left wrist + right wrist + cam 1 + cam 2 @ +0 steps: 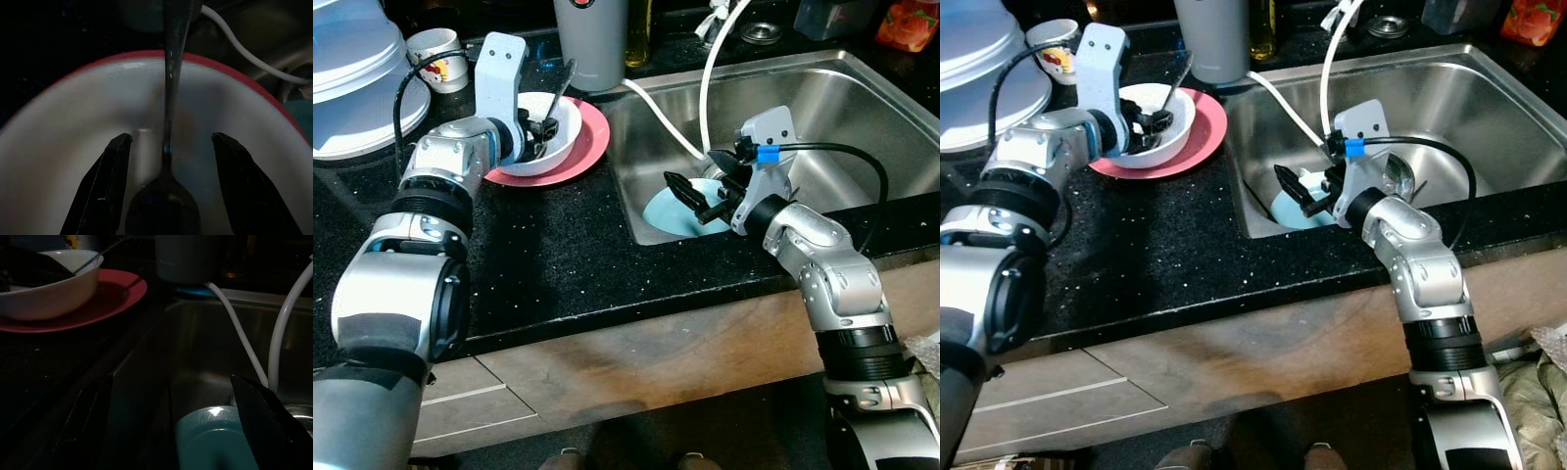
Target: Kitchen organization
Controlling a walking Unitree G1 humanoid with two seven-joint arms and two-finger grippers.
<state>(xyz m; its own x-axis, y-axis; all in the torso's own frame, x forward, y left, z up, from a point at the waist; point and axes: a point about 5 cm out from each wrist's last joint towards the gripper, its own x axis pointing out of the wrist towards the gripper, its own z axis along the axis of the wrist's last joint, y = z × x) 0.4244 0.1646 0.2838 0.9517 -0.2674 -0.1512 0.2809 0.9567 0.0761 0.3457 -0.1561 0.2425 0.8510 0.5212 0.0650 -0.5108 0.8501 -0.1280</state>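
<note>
A white bowl [558, 132] sits on a red plate [592, 147] on the black counter, left of the sink. A dark spoon [166, 147] lies in the bowl, its handle leaning up over the far rim. My left gripper [544, 130] reaches into the bowl and is open, one finger on each side of the spoon without touching it. In the steel sink [862, 108] lies a light blue plate [668, 211]. My right gripper [697, 200] hovers open just above that plate at the sink's near left corner.
A grey canister [594, 39] stands behind the red plate. A mug [438, 54] and a stack of white plates [352, 83] are at the far left. Two white hoses [705, 88] run into the sink. A wooden edge fronts the counter.
</note>
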